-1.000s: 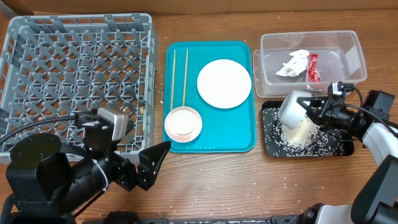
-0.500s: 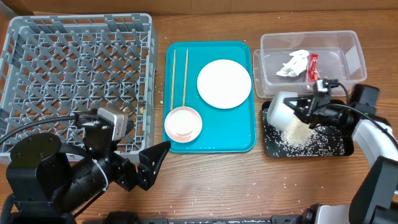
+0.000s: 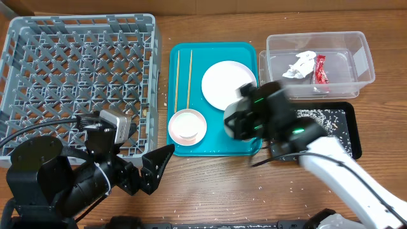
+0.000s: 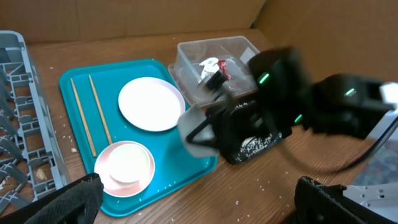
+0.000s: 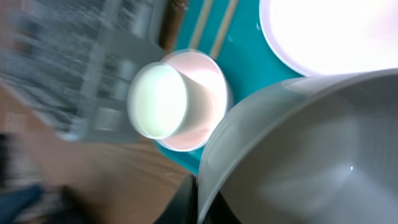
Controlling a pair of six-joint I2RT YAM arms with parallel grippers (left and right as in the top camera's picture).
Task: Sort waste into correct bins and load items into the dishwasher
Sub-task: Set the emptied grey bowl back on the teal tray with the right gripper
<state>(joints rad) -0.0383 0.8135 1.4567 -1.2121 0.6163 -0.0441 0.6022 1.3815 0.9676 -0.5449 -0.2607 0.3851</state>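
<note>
I see the tabletop point(image 3: 210, 191) from above. The large grey dish rack point(image 3: 82, 19) fills the far left, with nothing loaded in it. Beside it lies a teal tray point(image 3: 213, 137). On this tray two wooden chopsticks point(image 3: 189, 76) lie side by side along the left edge, a round pale plate point(image 3: 222, 83) sits at the far right, and a pink bowl point(image 5: 208, 84) sits at the near left with a small white cup point(image 5: 157, 99) inside it.

My right gripper point(image 3: 236, 122) shows as a motion blur over the tray's near right part. In the right wrist view it is clamped on the rim of the grey-green bowl point(image 5: 298, 149), which is held tilted in the air above the tray, close to the pink bowl and the plate.

To the right, the clear tub point(image 3: 356, 63) holds a crumpled white napkin point(image 3: 300, 65) and a red wrapper point(image 3: 320, 69). Just in front of it, the black tray point(image 3: 346, 117) carries loose rice point(image 3: 318, 116). A few grains lie scattered on the wood.

My left gripper point(image 3: 159, 166) hangs over the tabletop in front of the rack, fingers spread wide apart, holding nothing.
</note>
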